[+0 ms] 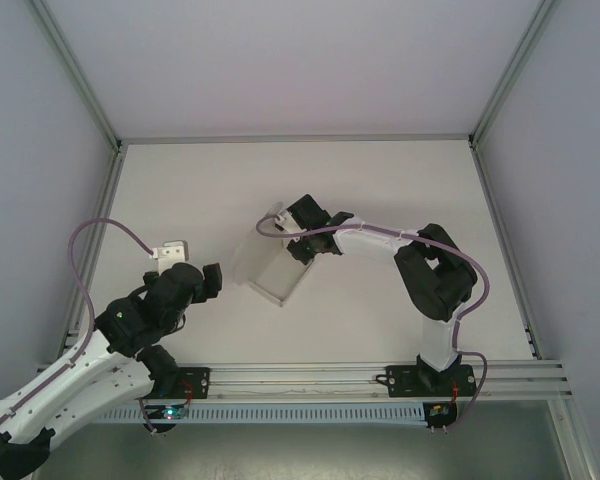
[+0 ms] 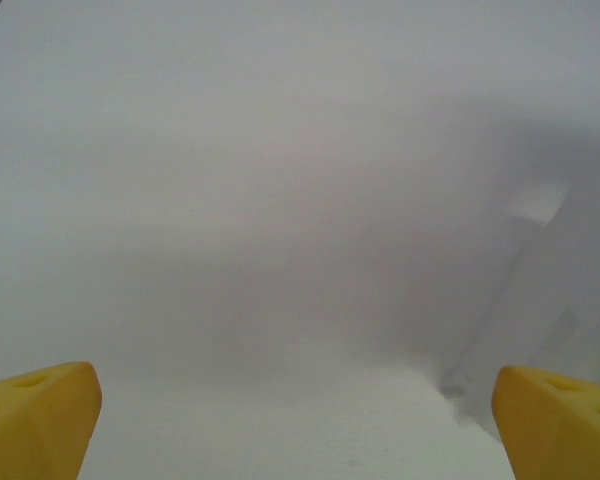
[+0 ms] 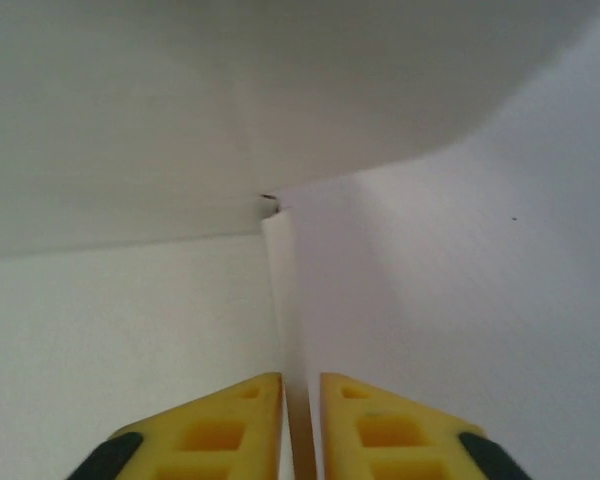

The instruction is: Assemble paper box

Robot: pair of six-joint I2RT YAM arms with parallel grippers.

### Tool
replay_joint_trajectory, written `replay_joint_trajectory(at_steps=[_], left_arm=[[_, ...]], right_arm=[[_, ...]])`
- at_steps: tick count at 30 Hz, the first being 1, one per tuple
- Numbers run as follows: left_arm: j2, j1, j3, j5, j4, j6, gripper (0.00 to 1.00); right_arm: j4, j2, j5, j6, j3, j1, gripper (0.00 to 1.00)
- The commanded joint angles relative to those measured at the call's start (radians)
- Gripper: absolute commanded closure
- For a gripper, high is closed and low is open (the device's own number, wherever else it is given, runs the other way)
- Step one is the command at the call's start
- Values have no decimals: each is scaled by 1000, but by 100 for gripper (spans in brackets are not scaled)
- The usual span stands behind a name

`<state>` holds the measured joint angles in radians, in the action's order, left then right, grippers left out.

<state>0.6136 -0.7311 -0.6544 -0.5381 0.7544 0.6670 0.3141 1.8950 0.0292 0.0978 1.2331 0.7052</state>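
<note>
Top view: paper box (image 1: pixel 276 270) lies on the bench (image 1: pixel 400 180) just left of frame centre, angled from upper right to lower left. It is not yet a closed box. One low wall looks turned up along its lower-left end, and the rest reads as a shallow tray lying flat, with an open lid flap at its upper left.

Right claw (image 3: pixel 302 425): yellow fingers (image 3: pixel 230 425) pressed nearly together, pinching a thin upright edge of the paperboard between them. In the right wrist view a broad white flap curves overhead across the top of the frame, and a crease or corner runs down the middle into the pinch. Judgement: the grip sits on a flap edge so the panel can be swung about its crease. The box rests on the bench meanwhile.

Left claw (image 2: pixel 298 415): fingers spread wide, at the bottom corners of the left wrist view, with nothing between them. It hangs over bare bench at lower left of the top view, near the box but apart from it. The box shows blurred at the right edge of the left wrist view. Judgement: it faces the box ready to brace or catch the free side.

Progress: early to middle, with walls still to be raised and tucked. Risk: thin board could buckle under one-sided pull.
</note>
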Motion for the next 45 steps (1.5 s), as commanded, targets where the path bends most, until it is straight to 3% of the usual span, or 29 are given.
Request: replay_joint_trajectory(at_steps=[1, 4, 9, 12, 15, 18, 20, 24, 28, 31, 35, 37, 40, 43, 45], left_arm=[[-1, 7, -2, -52, 6, 26, 0], [-2, 7, 1, -60, 3, 31, 0], [0, 7, 8, -36, -31, 27, 0], [14, 7, 16, -6, -79, 4, 0], [45, 6, 23, 8, -144, -14, 0], [89, 7, 26, 51, -209, -45, 0], [121, 7, 20, 84, -241, -68, 0], [191, 7, 15, 144, -305, -134, 0], [237, 9, 4, 278, -372, -240, 0], [264, 23, -30, 328, -398, -332, 0], [324, 138, -101, 514, -430, -423, 0], [384, 222, -128, 551, -446, -465, 0], [495, 347, -175, 823, -445, -612, 0], [590, 376, -223, 899, -445, -731, 0], [648, 401, -264, 960, -441, -771, 0]], right_arm=[[1, -21, -63, -88, -24, 17, 89], [-15, -62, -139, -210, -71, 32, 93], [63, -109, -403, -656, -158, 88, 98], [70, -119, -377, -816, -211, 118, 95], [133, -151, -458, -950, -230, 166, 92], [130, -207, -495, -1055, -268, 198, 89], [95, -241, -484, -1076, -302, 214, 77], [56, -293, -490, -1101, -355, 233, 74], [88, -369, -568, -1042, -364, 243, 56], [80, -472, -584, -906, -373, 244, 44], [-77, -627, -438, -496, -423, 222, 2], [-108, -682, -363, -325, -427, 178, 2], [-113, -721, -162, -130, -416, 65, 2], [-88, -697, 141, 29, -378, -74, 2], [-61, -659, 191, 102, -345, -117, 2]])
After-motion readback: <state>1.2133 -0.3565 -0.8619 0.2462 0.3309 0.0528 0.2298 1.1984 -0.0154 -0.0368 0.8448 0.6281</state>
